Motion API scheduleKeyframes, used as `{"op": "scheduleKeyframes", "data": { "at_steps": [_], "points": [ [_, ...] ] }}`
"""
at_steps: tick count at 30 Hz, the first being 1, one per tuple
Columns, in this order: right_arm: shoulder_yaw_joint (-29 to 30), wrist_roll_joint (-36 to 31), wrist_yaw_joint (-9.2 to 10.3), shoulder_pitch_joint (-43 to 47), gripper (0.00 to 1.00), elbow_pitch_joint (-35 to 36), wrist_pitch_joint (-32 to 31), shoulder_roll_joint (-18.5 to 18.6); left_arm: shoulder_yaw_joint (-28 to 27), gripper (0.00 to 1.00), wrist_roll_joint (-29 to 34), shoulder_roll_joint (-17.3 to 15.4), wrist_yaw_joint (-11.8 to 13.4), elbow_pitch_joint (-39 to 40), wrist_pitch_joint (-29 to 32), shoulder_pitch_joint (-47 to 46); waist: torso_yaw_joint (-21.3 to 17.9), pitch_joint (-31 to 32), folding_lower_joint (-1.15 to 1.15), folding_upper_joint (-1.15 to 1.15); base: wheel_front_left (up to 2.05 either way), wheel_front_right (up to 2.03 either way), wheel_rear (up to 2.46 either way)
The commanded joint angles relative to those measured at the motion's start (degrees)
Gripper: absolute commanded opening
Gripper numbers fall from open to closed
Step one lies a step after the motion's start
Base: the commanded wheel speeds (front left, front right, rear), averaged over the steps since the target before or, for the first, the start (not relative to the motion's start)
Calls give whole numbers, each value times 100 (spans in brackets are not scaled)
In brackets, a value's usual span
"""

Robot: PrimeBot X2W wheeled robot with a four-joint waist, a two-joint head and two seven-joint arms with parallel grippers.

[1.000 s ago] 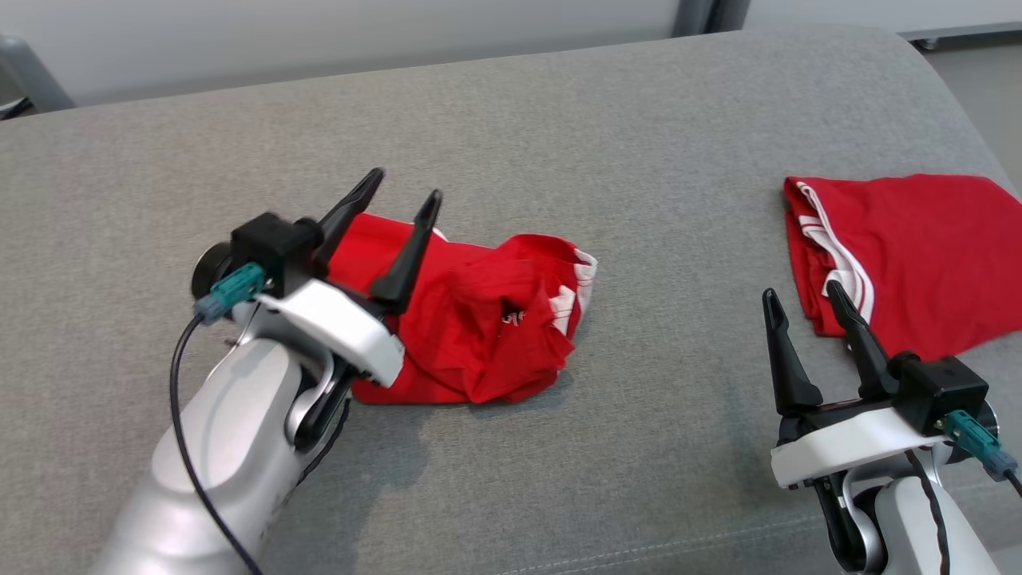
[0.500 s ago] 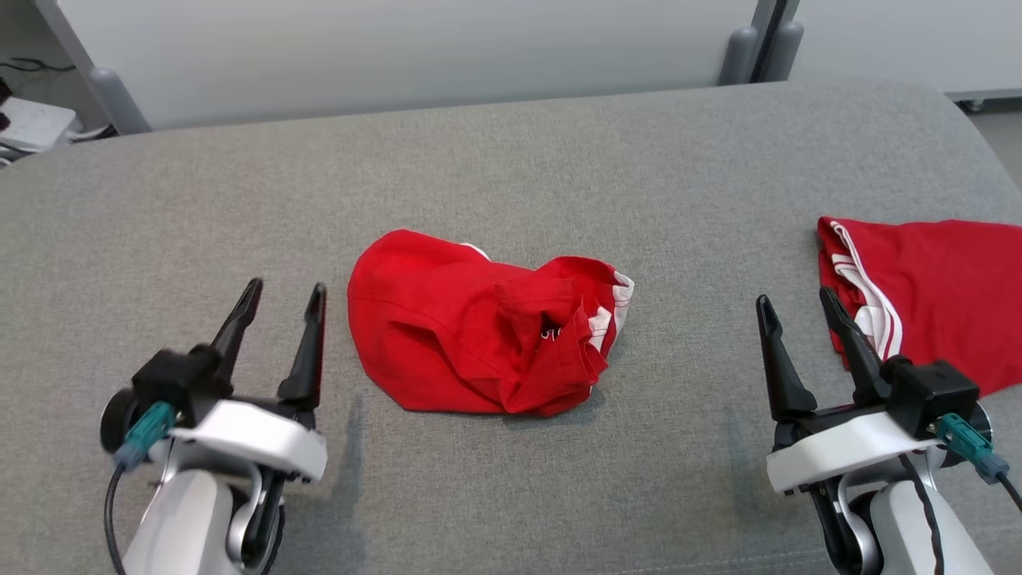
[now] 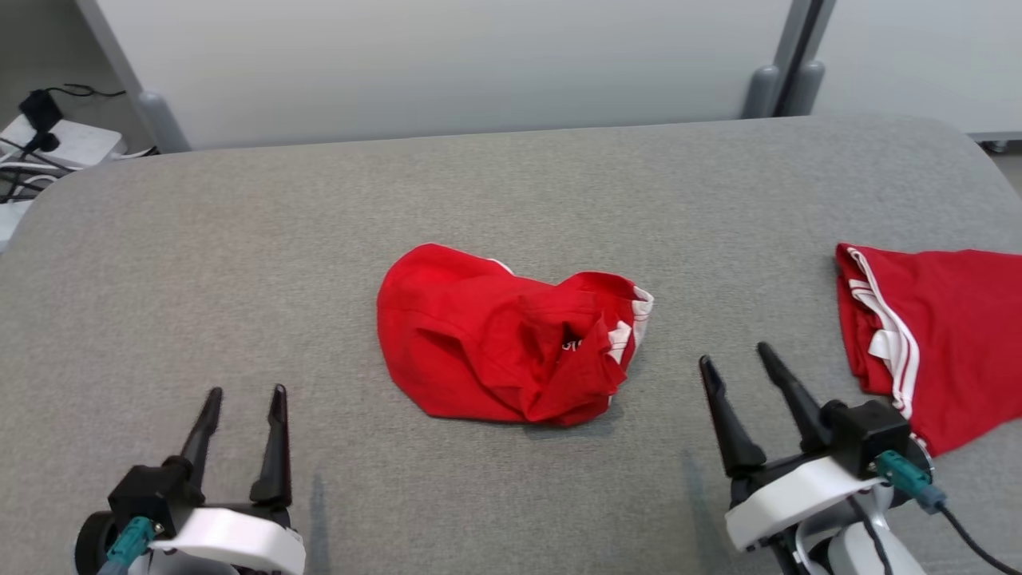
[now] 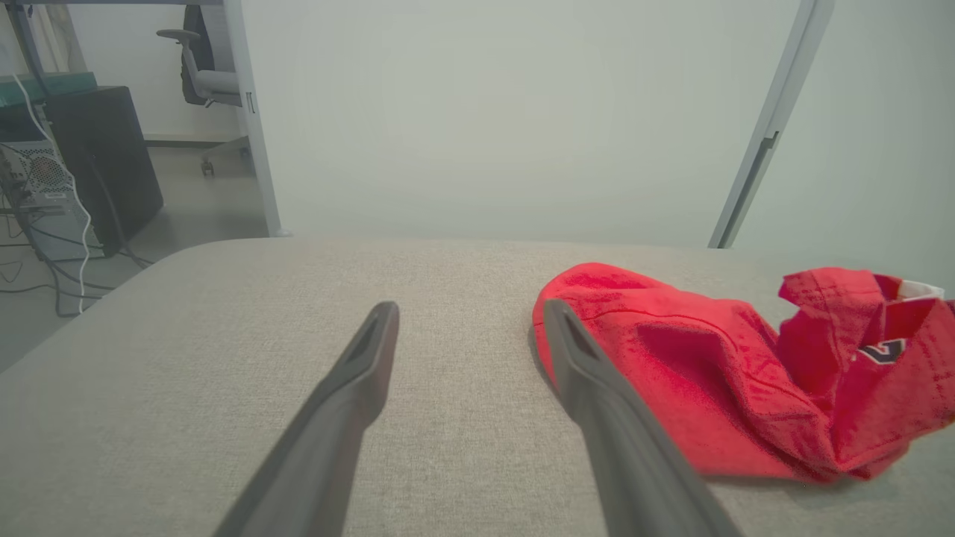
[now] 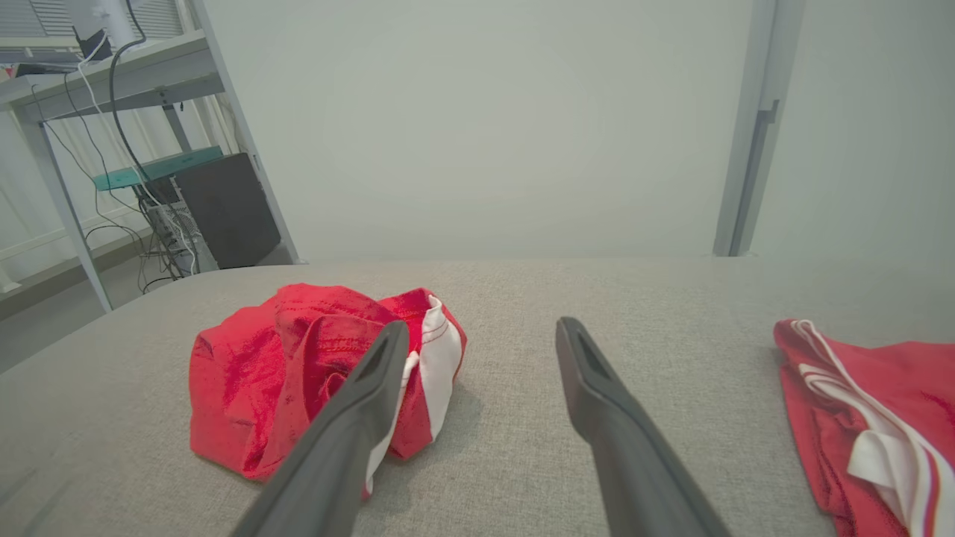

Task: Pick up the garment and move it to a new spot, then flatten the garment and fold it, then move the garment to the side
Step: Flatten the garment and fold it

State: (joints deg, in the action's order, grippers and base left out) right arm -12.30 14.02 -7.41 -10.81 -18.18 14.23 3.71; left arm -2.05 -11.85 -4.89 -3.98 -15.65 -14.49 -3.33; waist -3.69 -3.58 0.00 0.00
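A crumpled red garment (image 3: 511, 351) with white trim lies in a heap at the middle of the grey padded surface (image 3: 511, 192). My left gripper (image 3: 245, 394) stands open at the lower left, well apart from the heap, with nothing between its fingers. In the left wrist view the garment (image 4: 709, 373) lies just right of the open left gripper (image 4: 468, 309). My right gripper (image 3: 736, 357) is open and empty at the lower right. From the right wrist, the garment (image 5: 283, 358) sits behind the left finger of the right gripper (image 5: 483, 328).
A second red garment (image 3: 934, 335) with white stripes lies flatter at the right edge, close to my right gripper; it is the red cloth (image 5: 880, 403) at the lower right of the right wrist view. A pale wall panel (image 3: 447, 64) backs the surface. Cables and a white box (image 3: 48, 136) sit at far left.
My left gripper has drawn back from over the garment to the lower left, open and empty. The garment stays in its heap. The head camera has tilted, shifting the whole picture.
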Motion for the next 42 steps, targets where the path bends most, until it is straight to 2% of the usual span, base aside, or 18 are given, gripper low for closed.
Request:
{"op": "scheduleKeyframes", "data": {
  "at_steps": [1, 8, 18, 26, 27, 28, 29, 30, 34, 39, 42],
  "points": [
    [-277, 99, -8, -35, 100, 51, 76, 49, -215, 100, 99, -16, -67, 191, -51, -36, 114, 7, 0, 0, 0, 0, 0],
    [-837, 329, -8, -238, 100, -250, 11, 116, -196, 100, 181, 136, -213, 188, -51, 20, 524, -74, 0, 0, 0, 0, 0],
    [-878, 511, -8, -642, 100, -792, 14, 70, -67, 100, 208, 191, -307, 216, -51, -90, 1065, -220, 0, 0, 0, 0, 0],
    [-994, 429, -8, -750, 100, -1229, -190, 72, 13, 100, 133, 199, -328, 207, -51, -145, 1272, -270, 0, 0, 0, 0, 0],
    [-999, 429, -8, -759, 91, -1290, -226, 73, 24, 100, 102, 200, -329, 206, -51, -140, 1286, -271, 0, 0, 0, 0, 0],
    [-1006, 440, -8, -769, 65, -1328, -239, 73, 30, 100, 75, 200, -330, 206, -51, -133, 1296, -272, 0, 0, 0, 0, 0],
    [-1030, 437, -8, -782, 28, -1366, -271, 81, 35, 100, 57, 200, -331, 205, -51, -126, 1301, -272, 0, 0, 0, 0, 0],
    [-1049, 450, -8, -794, 0, -1394, -297, 84, 35, 100, 42, 200, -332, 203, -51, -117, 1299, -270, 0, 0, 0, 0, 0],
    [-1163, 623, -8, -893, 0, -1213, -253, 129, 13, 100, -31, 201, -333, 188, -51, -97, 1250, -264, 0, 0, 0, 0, 0],
    [-1649, 1012, -8, -1399, 0, -192, -201, 374, 67, 100, -148, 201, -335, 170, -51, -111, 1044, -227, 0, 0, 0, 0, 0],
    [-1697, 1197, -8, -1772, 0, 238, -241, 438, 147, 100, -193, 201, -335, 142, -51, -139, 973, -218, 0, 0, 0, 0, 0]
  ]
}}
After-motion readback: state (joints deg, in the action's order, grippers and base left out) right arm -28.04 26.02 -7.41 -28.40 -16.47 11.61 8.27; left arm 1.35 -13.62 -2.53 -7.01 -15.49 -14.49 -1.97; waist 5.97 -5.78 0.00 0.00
